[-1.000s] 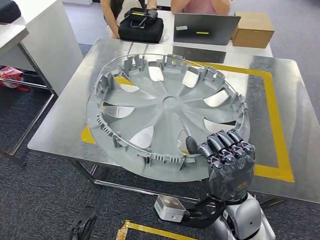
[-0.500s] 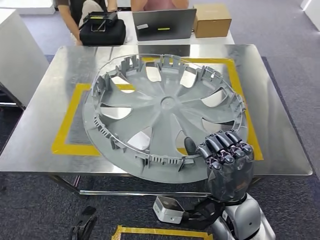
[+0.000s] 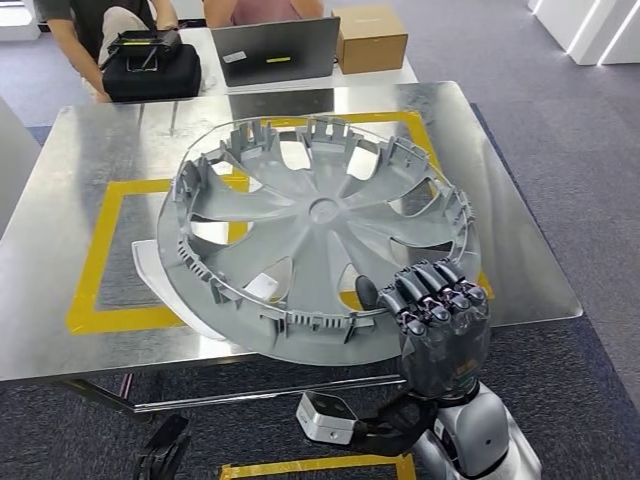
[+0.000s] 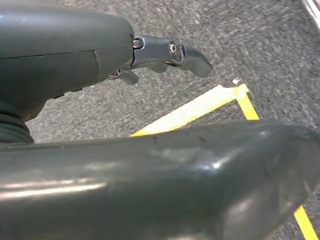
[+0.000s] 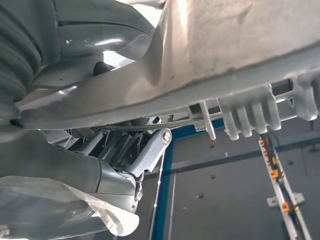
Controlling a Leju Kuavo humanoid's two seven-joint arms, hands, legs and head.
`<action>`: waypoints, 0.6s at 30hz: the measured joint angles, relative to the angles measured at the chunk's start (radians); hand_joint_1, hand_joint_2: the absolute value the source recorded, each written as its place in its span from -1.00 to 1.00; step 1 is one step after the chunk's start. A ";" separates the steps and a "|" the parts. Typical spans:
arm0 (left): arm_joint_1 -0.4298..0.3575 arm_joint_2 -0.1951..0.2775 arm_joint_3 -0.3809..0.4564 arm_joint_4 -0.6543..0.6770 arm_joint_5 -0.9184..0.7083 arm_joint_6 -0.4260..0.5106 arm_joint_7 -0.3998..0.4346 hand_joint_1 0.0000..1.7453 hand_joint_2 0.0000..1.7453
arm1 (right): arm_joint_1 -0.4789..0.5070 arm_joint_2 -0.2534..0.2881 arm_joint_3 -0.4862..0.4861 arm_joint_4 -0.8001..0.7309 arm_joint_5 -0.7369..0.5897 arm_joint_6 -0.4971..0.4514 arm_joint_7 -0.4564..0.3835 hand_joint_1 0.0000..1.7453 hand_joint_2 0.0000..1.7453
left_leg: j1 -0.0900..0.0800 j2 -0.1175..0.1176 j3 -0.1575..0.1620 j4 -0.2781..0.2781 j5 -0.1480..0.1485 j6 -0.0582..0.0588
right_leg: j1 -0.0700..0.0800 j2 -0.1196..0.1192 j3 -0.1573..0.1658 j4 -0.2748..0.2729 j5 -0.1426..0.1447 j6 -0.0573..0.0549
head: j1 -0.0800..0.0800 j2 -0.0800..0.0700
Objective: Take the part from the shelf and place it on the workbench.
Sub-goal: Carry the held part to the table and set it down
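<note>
— Grey carpet nearest, with a strip of yellow floor tape (image 3: pixel 317 466) on it. What is the dark right hand (image 3: pixel 439 322) doing?

— Its fingers are curled over the near rim of the large grey plastic wheel cover (image 3: pixel 317 235), with the thumb (image 3: pixel 367 291) pressed on the inner face. It grips the part at that edge. The right wrist view shows the cover's ribbed rim (image 5: pixel 249 117) just beside the fingers (image 5: pixel 151 150).

— And the left hand (image 4: pixel 113 55)?

— It hangs low over the carpet and the tape, fingers stretched out, nothing in it.

— Where does the wheel cover sit?

— Inner side up, tilted, over the shiny steel workbench (image 3: pixel 45 270). Its near edge overhangs the bench's front edge; whether the far edge touches the steel I cannot tell. It covers much of the yellow tape rectangle (image 3: pixel 94 260) marked on the top.

— Anything beyond?

— On a white table behind: a black case (image 3: pixel 151 68), an open grey laptop (image 3: pixel 275 50), and a brown cardboard box (image 3: pixel 370 38). Two people (image 3: pixel 98 20) sit there.
</note>
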 joint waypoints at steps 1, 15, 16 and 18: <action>0.000 -0.001 -0.002 0.001 0.009 0.000 -0.002 -1.00 -1.00 | -0.001 -0.003 0.001 0.007 0.000 0.000 0.005 1.00 1.00 | 0.002 0.004 0.001 -0.004 0.003 0.004 | 0.000 -0.019 -0.019 0.041 -0.026 0.005 | 0.003 0.000; 0.003 0.004 -0.029 0.031 0.053 0.016 -0.008 -1.00 -1.00 | -0.080 -0.066 0.157 0.220 -0.073 0.154 0.381 1.00 1.00 | -0.008 0.033 -0.002 -0.001 0.005 0.008 | -0.007 -0.070 0.037 -0.036 0.012 0.005 | 0.006 0.000; 0.003 0.004 -0.030 0.033 0.050 0.017 -0.008 -1.00 -1.00 | -0.086 -0.072 0.160 0.233 -0.089 0.171 0.387 1.00 1.00 | -0.008 0.033 -0.001 -0.004 0.006 0.007 | -0.006 -0.070 0.037 -0.036 0.012 0.003 | 0.006 0.000; 0.003 0.004 -0.029 0.038 0.045 0.020 -0.008 -1.00 -1.00 | -0.099 -0.081 0.162 0.256 -0.126 0.207 0.394 1.00 1.00 | -0.008 0.033 0.001 -0.009 0.009 0.003 | -0.005 -0.069 0.036 -0.036 0.011 -0.001 | 0.006 0.000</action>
